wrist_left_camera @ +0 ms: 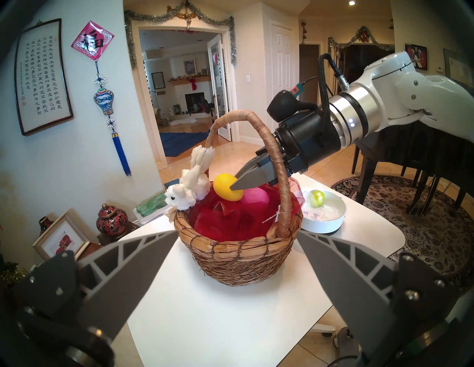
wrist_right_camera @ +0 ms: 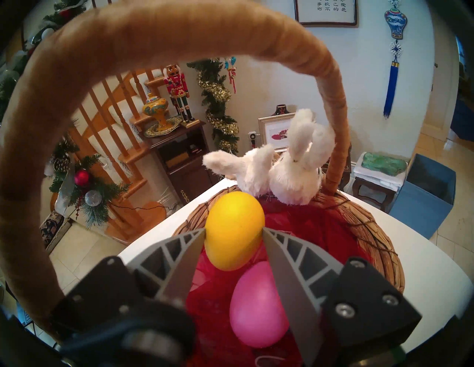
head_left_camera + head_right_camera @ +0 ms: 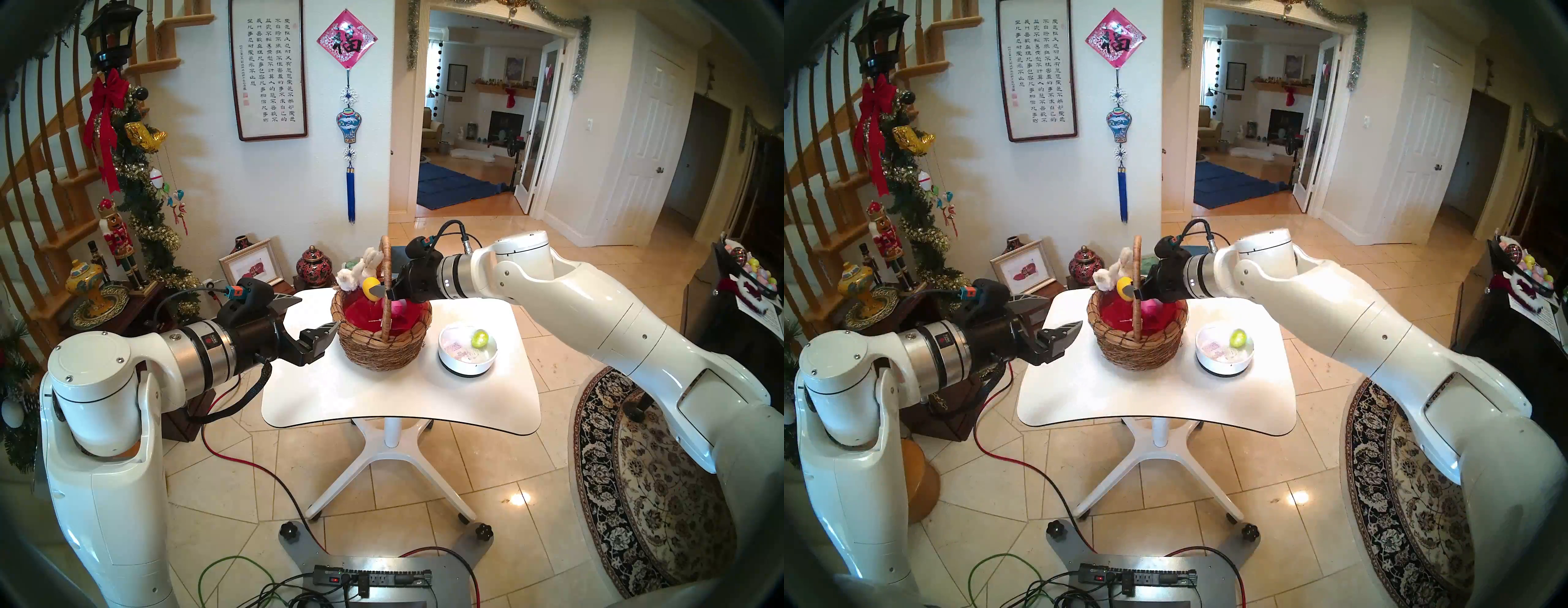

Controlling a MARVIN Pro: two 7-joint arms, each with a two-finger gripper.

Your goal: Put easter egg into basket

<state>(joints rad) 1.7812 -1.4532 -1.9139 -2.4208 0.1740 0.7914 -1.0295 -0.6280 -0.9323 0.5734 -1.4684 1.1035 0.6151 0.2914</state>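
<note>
Yellow egg (image 2: 234,230) held above the basket (image 1: 238,258).
Right gripper (image 2: 234,232) clenches it under the handle; released here, it might strike the pink egg (image 2: 259,305) or, perhaps, bounce out. Left gripper (image 1: 237,237) gapes empty.

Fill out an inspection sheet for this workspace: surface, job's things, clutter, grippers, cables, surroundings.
Surface: white table, mostly bare.
Job's things: wicker basket with a pink egg on its red lining; yellow egg held above it; green egg in the white bowl.
Clutter: nothing seen.
Grippers: right gripper shut on the yellow egg under the handle; left gripper open, empty, beside the basket.
Cables: red cable on the floor; power strip.
Surroundings: patterned rug, nutcracker.
</note>
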